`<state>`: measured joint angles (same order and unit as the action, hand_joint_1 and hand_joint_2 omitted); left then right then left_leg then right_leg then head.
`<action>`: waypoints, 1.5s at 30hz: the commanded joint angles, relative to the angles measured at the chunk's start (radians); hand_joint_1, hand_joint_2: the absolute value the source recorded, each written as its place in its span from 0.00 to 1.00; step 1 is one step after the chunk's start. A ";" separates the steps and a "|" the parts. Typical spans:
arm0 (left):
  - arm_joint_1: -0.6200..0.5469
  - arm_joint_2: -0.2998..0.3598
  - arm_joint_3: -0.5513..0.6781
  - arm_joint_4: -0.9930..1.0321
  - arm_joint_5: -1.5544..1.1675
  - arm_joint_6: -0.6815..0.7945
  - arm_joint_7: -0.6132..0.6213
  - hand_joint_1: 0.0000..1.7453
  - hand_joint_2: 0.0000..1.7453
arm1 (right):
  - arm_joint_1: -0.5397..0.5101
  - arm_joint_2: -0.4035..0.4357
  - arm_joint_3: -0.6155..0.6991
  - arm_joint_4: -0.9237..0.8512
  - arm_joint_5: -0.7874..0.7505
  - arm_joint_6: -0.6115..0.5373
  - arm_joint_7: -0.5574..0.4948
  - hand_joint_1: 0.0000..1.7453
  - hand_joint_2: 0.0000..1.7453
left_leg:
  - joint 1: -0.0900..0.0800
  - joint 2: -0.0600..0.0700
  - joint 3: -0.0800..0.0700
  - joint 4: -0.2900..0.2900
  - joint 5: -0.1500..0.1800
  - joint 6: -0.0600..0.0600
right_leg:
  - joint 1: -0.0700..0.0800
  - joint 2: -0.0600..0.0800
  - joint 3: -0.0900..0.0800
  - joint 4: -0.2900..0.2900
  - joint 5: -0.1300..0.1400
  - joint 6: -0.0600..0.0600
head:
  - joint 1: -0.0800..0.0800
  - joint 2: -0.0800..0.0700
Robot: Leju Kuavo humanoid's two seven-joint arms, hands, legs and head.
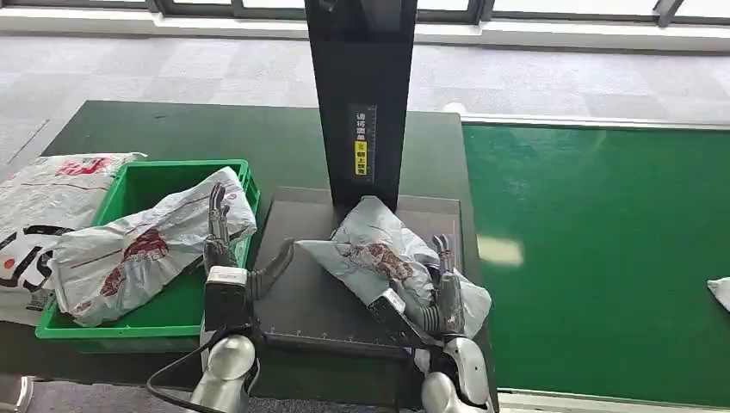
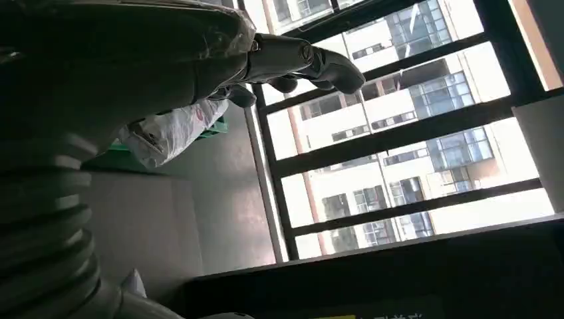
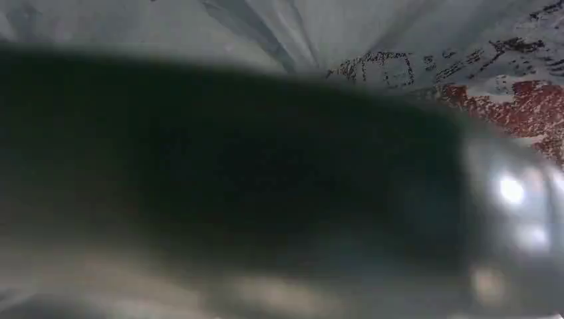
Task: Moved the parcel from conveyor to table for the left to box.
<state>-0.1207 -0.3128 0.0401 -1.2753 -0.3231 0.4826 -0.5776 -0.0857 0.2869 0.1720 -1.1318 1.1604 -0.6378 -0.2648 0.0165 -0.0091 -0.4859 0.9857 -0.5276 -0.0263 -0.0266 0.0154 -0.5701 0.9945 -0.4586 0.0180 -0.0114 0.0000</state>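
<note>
Grey carpet tiles [image 1: 172, 69] are stretching out beyond a dark green table [image 1: 172, 129], with a window frame running along the far edge; at the far left, a crumpled white plastic mailer with red and black print [image 1: 39, 215] is lying on the table beside a green plastic crate [image 1: 155, 185]; inside the crate, a second wrinkled grey-white mailer with a red mark [image 1: 138, 254] is resting at a slant, its upper end leaning over the crate's right wall.

Just right of the crate, the left hand [image 1: 225, 258] is reaching up with its dark fingers apart and nothing between them, its thumb sticking out to the right; in the left wrist view the same hand [image 2: 292, 63] is showing against bright windows, fingers loosely curved and gripping nothing.

At the centre, a flat dark square platform [image 1: 310, 284] is lying on the table, and a tall black post with a yellow label [image 1: 361, 103] is rising from its far edge; the parcel [image 1: 379, 254], a soft, creased grey poly bag with red print, is sitting on the platform's right part, just in front of the post.

The right hand [image 1: 426, 305] is holding the parcel's near right edge, fingers pressing over the plastic and thumb to their left; the right wrist view is pushed close against the printed film [image 3: 399, 40].

Further right, the bright green conveyor belt [image 1: 603, 258] is lying flat and smooth; a corner of another white bag [image 1: 721, 292] is poking in at the right edge.
</note>
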 commanded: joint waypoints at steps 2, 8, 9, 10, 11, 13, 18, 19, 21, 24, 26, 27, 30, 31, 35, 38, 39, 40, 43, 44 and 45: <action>0.034 -0.031 -0.018 0.026 -0.003 0.022 0.000 0.00 1.00 | 0.049 -0.006 0.010 -0.203 -0.345 0.055 -0.265 0.00 0.00 | -0.001 0.000 0.001 -0.002 0.000 0.002 | 0.000 -0.002 0.001 -0.001 0.000 -0.002 | 0.000 0.000; 0.028 -0.036 -0.018 0.031 -0.024 0.045 0.001 0.00 1.00 | 0.108 0.002 0.003 -0.361 -0.378 -0.008 -0.304 0.00 0.00 | 0.000 -0.002 0.003 -0.002 0.000 0.002 | 0.000 -0.004 0.003 -0.002 -0.001 -0.002 | 0.000 0.000; 0.026 -0.036 -0.017 0.030 -0.029 0.048 0.003 0.00 1.00 | 0.107 0.006 -0.002 -0.368 -0.375 -0.019 -0.312 0.00 0.00 | 0.000 -0.002 0.002 -0.001 0.000 0.001 | 0.000 -0.003 0.001 -0.001 -0.001 -0.001 | 0.000 0.000; 0.024 -0.036 -0.017 0.029 -0.034 0.053 0.007 0.00 1.00 | 0.110 0.032 -0.039 -0.390 -0.327 -0.060 -0.343 0.00 0.00 | 0.000 -0.001 0.003 -0.003 0.000 0.002 | 0.001 -0.003 0.003 -0.003 -0.001 -0.002 | 0.000 0.000; 0.023 -0.036 -0.019 0.028 -0.035 0.054 0.008 0.00 1.00 | 0.116 0.062 -0.082 -0.421 -0.294 -0.060 -0.373 0.00 0.00 | 0.000 -0.001 0.002 -0.001 0.000 0.001 | 0.000 -0.002 0.001 -0.001 -0.001 -0.001 | 0.000 0.000; 0.010 -0.036 -0.031 0.034 -0.051 0.050 0.010 0.00 1.00 | 0.144 0.062 -0.147 -0.649 -0.234 -0.060 -0.371 0.00 0.00 | 0.000 -0.002 0.002 -0.002 0.000 0.002 | 0.000 -0.004 0.002 -0.002 -0.001 -0.002 | 0.000 0.000; -0.013 -0.030 -0.063 0.053 -0.076 0.022 0.005 0.00 1.00 | 0.149 0.062 -0.163 -0.777 -0.217 -0.060 -0.361 0.00 1.00 | -0.001 -0.005 -0.001 0.001 0.000 0.002 | 0.000 -0.008 -0.001 0.001 -0.002 -0.002 | 0.000 0.000; -0.013 -0.030 -0.063 0.053 -0.076 0.022 0.005 0.00 1.00 | 0.149 0.062 -0.163 -0.777 -0.217 -0.060 -0.361 0.00 1.00 | -0.001 -0.004 0.001 0.000 0.000 0.002 | 0.000 -0.006 0.001 -0.001 -0.001 -0.001 | 0.000 0.000; -0.013 -0.030 -0.063 0.053 -0.076 0.022 0.005 0.00 1.00 | 0.149 0.062 -0.163 -0.777 -0.217 -0.060 -0.361 0.00 1.00 | -0.001 -0.001 0.001 0.000 0.000 0.001 | 0.000 -0.003 0.001 -0.001 -0.001 -0.001 | 0.000 0.000; -0.026 -0.029 -0.083 0.065 -0.086 0.002 0.000 0.00 1.00 | 0.145 0.062 -0.172 -0.808 -0.233 -0.060 -0.371 0.00 1.00 | -0.001 -0.001 0.001 0.000 0.000 0.001 | 0.000 -0.003 0.001 -0.001 -0.001 -0.001 | 0.000 0.000; -0.065 -0.027 -0.139 0.107 -0.142 -0.033 -0.004 0.00 1.00 | 0.137 0.062 -0.184 -0.854 -0.256 -0.060 -0.387 0.00 1.00 | -0.001 -0.003 0.001 -0.001 0.001 0.002 | 0.000 -0.006 0.002 -0.002 0.000 -0.002 | 0.000 0.000; -0.082 -0.029 -0.161 0.129 -0.157 -0.050 -0.002 0.00 1.00 | 0.138 0.062 -0.182 -0.868 -0.275 -0.060 -0.386 0.00 1.00 | -0.001 -0.003 0.000 0.000 0.000 0.001 | 0.000 -0.005 0.000 -0.001 -0.001 -0.002 | 0.000 0.000; -0.164 -0.032 -0.253 0.256 -0.271 -0.083 0.046 0.00 1.00 | 0.138 0.062 -0.173 -0.906 -0.315 -0.060 -0.403 0.00 1.00 | -0.001 -0.004 0.000 0.001 0.000 0.001 | 0.000 -0.005 0.000 0.000 -0.001 -0.001 | 0.000 0.000; -0.178 -0.034 -0.267 0.282 -0.287 -0.093 0.056 0.00 1.00 | 0.136 0.062 -0.176 -0.907 -0.327 -0.060 -0.411 0.00 1.00 | -0.001 -0.005 0.000 0.001 0.001 0.002 | 0.000 -0.007 0.001 -0.001 -0.001 -0.001 | 0.000 0.000; -0.272 -0.036 -0.346 0.470 -0.371 -0.159 0.124 0.00 1.00 | 0.096 0.062 -0.171 -0.874 -0.348 -0.060 -0.433 0.00 1.00 | -0.001 -0.006 0.001 0.001 0.001 0.002 | 0.000 -0.008 0.001 -0.001 0.000 -0.001 | 0.000 0.000; -0.322 -0.036 -0.427 0.546 -0.371 -0.178 0.153 0.00 1.00 | 0.086 0.062 -0.168 -0.853 -0.348 -0.060 -0.433 0.00 1.00 | -0.001 -0.002 0.001 0.001 0.001 0.001 | -0.001 -0.003 0.000 0.000 0.000 -0.001 | 0.000 0.000; -0.322 -0.036 -0.427 0.546 -0.371 -0.178 0.153 0.00 1.00 | 0.086 0.062 -0.168 -0.853 -0.348 -0.060 -0.433 0.00 1.00 | -0.001 -0.003 0.001 0.001 0.001 0.002 | 0.000 -0.005 0.001 -0.001 0.001 -0.001 | 0.000 0.000; -0.346 -0.036 -0.474 0.576 -0.377 -0.167 0.194 0.00 1.00 | 0.079 0.062 -0.167 -0.844 -0.349 -0.060 -0.433 0.00 1.00 | -0.002 -0.002 0.001 0.001 0.001 0.001 | -0.001 -0.003 0.001 0.000 0.001 -0.001 | 0.000 0.000; -0.379 -0.036 -0.525 0.636 -0.378 -0.112 0.245 0.00 1.00 | 0.074 0.062 -0.167 -0.841 -0.351 -0.060 -0.433 0.00 1.00 | -0.001 -0.001 0.001 0.000 0.001 0.002 | 0.000 -0.004 0.001 -0.002 0.002 -0.002 | 0.000 0.000; -0.387 -0.036 -0.533 0.655 -0.387 -0.094 0.254 0.00 1.00 | 0.073 0.062 -0.168 -0.841 -0.352 -0.060 -0.433 0.00 1.00 | -0.001 0.000 0.002 0.001 0.000 0.001 | 0.000 -0.002 0.001 -0.001 0.001 -0.001 | 0.000 0.000; -0.394 -0.036 -0.541 0.670 -0.389 -0.084 0.259 0.00 1.00 | 0.074 0.062 -0.168 -0.842 -0.352 -0.060 -0.433 0.00 1.00 | -0.001 0.001 0.002 0.000 0.001 0.002 | 0.000 -0.002 0.002 -0.002 0.002 -0.002 | 0.000 0.000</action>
<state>-0.3701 -0.3452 -0.3241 -0.8623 -0.7000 0.3314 -0.3751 0.0589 0.2903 0.0565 -2.0043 0.8148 -0.6992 -0.6954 0.0156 -0.0072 -0.4832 0.9863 -0.5281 -0.0260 -0.0272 0.0170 -0.5685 0.9939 -0.4575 0.0184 -0.0118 0.0000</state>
